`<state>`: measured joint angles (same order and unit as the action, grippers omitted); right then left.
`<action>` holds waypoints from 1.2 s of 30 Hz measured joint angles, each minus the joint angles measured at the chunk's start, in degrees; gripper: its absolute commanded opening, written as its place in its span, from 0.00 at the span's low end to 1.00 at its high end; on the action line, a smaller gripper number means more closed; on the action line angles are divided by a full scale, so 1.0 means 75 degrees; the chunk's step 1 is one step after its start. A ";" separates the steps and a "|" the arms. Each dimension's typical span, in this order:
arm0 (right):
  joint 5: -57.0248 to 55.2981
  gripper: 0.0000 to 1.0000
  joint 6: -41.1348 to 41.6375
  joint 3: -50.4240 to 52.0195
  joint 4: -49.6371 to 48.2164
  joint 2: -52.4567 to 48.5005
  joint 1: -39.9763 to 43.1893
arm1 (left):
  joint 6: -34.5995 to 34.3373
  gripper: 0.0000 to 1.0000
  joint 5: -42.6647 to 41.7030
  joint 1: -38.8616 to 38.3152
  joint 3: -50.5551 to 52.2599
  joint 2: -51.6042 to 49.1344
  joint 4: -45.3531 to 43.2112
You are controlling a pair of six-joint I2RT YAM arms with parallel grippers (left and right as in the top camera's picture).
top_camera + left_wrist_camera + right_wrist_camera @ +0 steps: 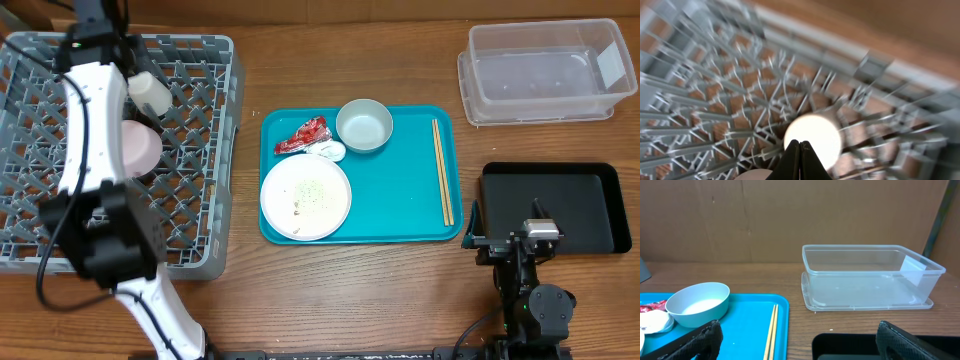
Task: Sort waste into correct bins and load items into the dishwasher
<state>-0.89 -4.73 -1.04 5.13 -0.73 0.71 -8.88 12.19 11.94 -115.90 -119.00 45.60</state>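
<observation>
My left gripper (133, 72) is over the grey dish rack (200, 200), jaws shut and empty (800, 145). The white cup (150, 92) stands in the rack just past the fingertips (812, 137), with a pale bowl (140, 148) beside it. On the teal tray (400, 215) lie a red wrapper (302, 135), a white scrap (330, 150), a second pale bowl (364, 125), a white plate (306, 197) with crumbs, and chopsticks (442, 170). My right gripper (510, 215) is open and empty (800, 345) over the black tray's (580, 205) left end.
The clear tub (545, 70) stands at the back right, also in the right wrist view (865, 277). That view shows the bowl (697, 302), the chopsticks (771, 332) and the black tray's edge (850, 345). The left wrist view is blurred.
</observation>
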 measured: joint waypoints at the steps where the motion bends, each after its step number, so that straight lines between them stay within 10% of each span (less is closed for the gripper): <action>1: 0.0000 1.00 -0.0003 0.0000 0.0006 0.0000 0.0000 | -0.0117 0.19 -0.0146 0.0000 0.0000 0.0303 -0.0006; 14: 0.0000 1.00 -0.0003 -0.0003 0.0006 0.0000 0.0000 | 0.0050 0.77 -0.6146 -0.1603 -0.0108 0.1533 0.0449; 25: 0.0000 1.00 0.0003 -0.0003 0.0000 0.0000 0.0003 | 0.1186 0.80 -0.3713 -0.5421 -0.0108 -0.0495 0.0714; 36: 0.0003 1.00 -0.0003 -0.0003 0.0003 0.0000 0.0000 | 0.1848 0.71 -0.1521 -0.6942 -0.0090 -0.1958 0.0539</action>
<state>-0.86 -4.75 -1.06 5.15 -0.73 0.71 4.97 0.78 -40.12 -116.57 -133.69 49.65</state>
